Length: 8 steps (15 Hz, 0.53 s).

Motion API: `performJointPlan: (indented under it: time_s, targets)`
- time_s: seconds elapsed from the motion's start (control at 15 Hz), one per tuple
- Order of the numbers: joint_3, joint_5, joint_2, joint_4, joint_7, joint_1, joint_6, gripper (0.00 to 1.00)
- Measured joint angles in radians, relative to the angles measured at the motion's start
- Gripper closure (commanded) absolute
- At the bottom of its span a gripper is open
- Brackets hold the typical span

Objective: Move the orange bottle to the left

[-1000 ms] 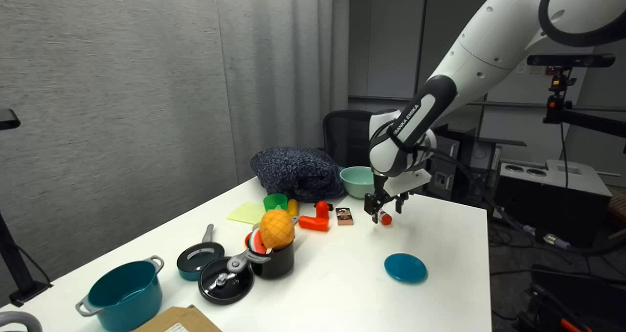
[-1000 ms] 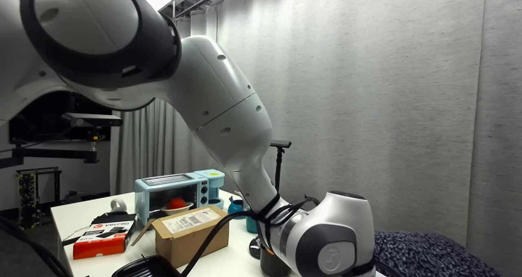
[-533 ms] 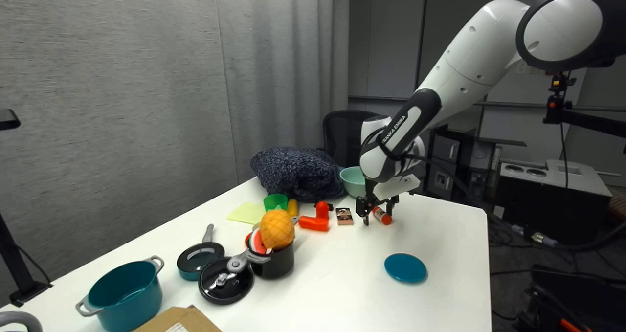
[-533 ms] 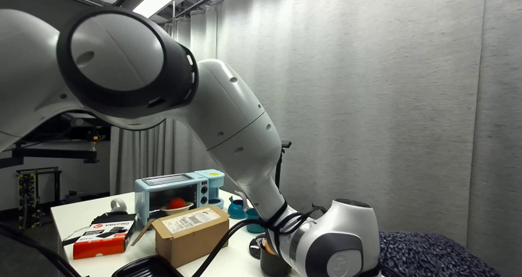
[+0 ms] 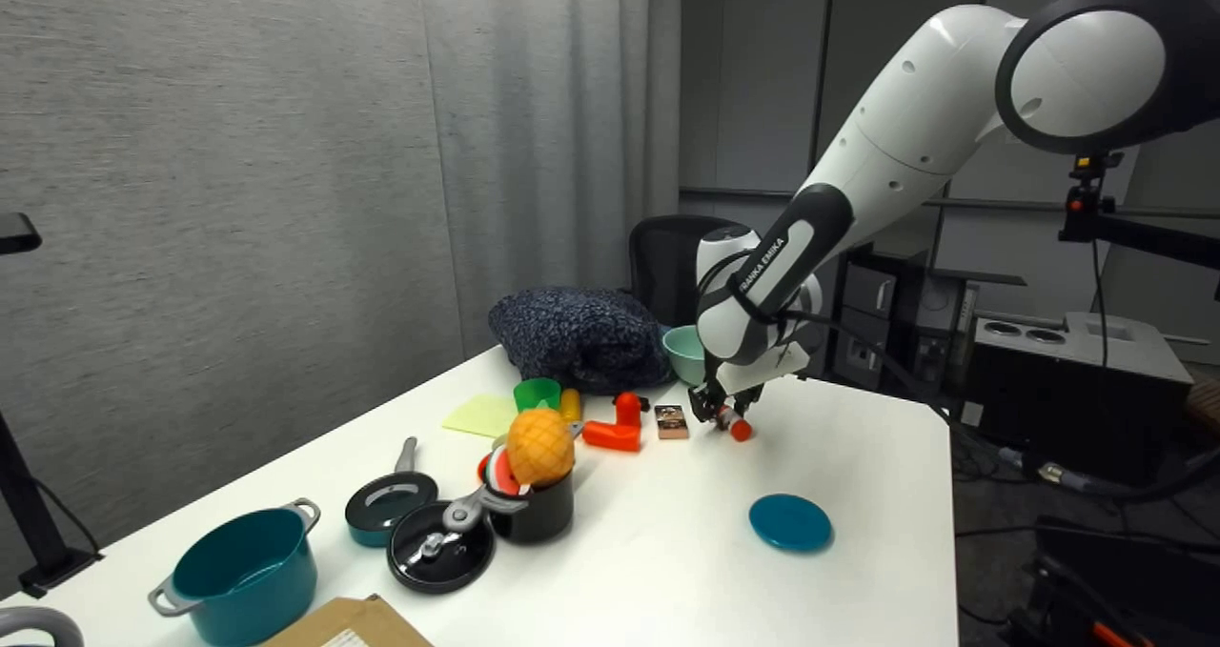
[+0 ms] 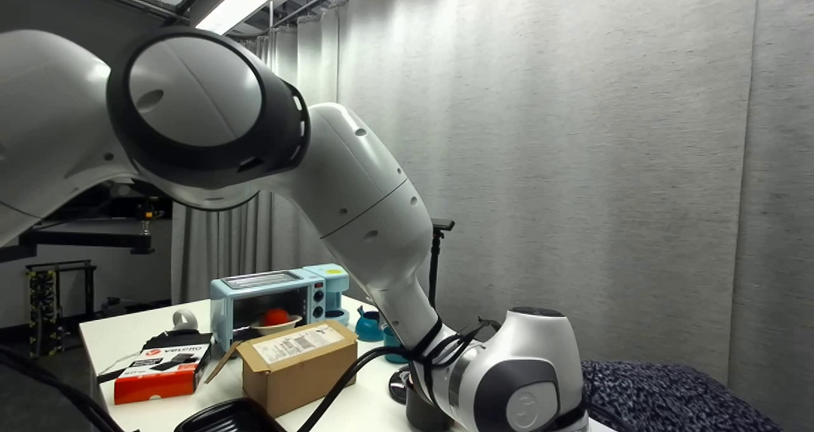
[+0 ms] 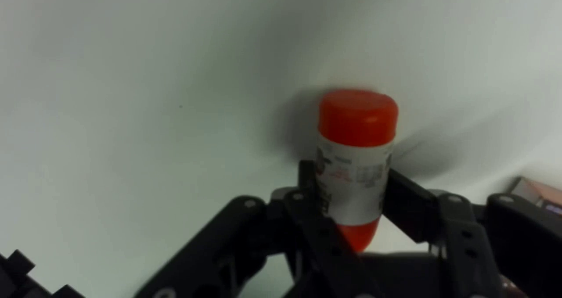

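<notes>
The orange bottle (image 7: 355, 175) has a red-orange cap and end with a white printed label around its middle. In the wrist view a black finger presses each side of the label, so my gripper (image 7: 349, 181) is shut on it. The cap points away from the palm. An exterior view shows the same bottle (image 5: 739, 428) at the fingertips of the gripper (image 5: 726, 407), low over the white table, cap towards the camera. Whether it still touches the table I cannot tell. In an exterior view with the arm's wrist (image 6: 524, 381) at the bottom edge, gripper and bottle are out of view.
A small box (image 5: 671, 422) lies close beside the gripper, with an orange-red block (image 5: 612, 435) beyond it. Behind stand a mint bowl (image 5: 683, 352) and a dark cloth heap (image 5: 581, 337). A blue plate (image 5: 790, 523) lies nearer the camera; a black pot (image 5: 541, 515) stands farther left.
The arm has come down and shifted left in the exterior view with the tabletop. The fingers, open around the bottle before, have closed on it, and its cap has shifted slightly left.
</notes>
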Motion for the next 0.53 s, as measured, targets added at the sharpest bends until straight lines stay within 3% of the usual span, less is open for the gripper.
performJointPlan:
  time_s: [0.27, 0.53]
  targets:
    - [-0.132, -0.026, 0.043, -0.041, 0.173, 0.111, 0.193, 0.88]
    - [-0.296, -0.025, 0.108, -0.087, 0.342, 0.279, 0.316, 0.88]
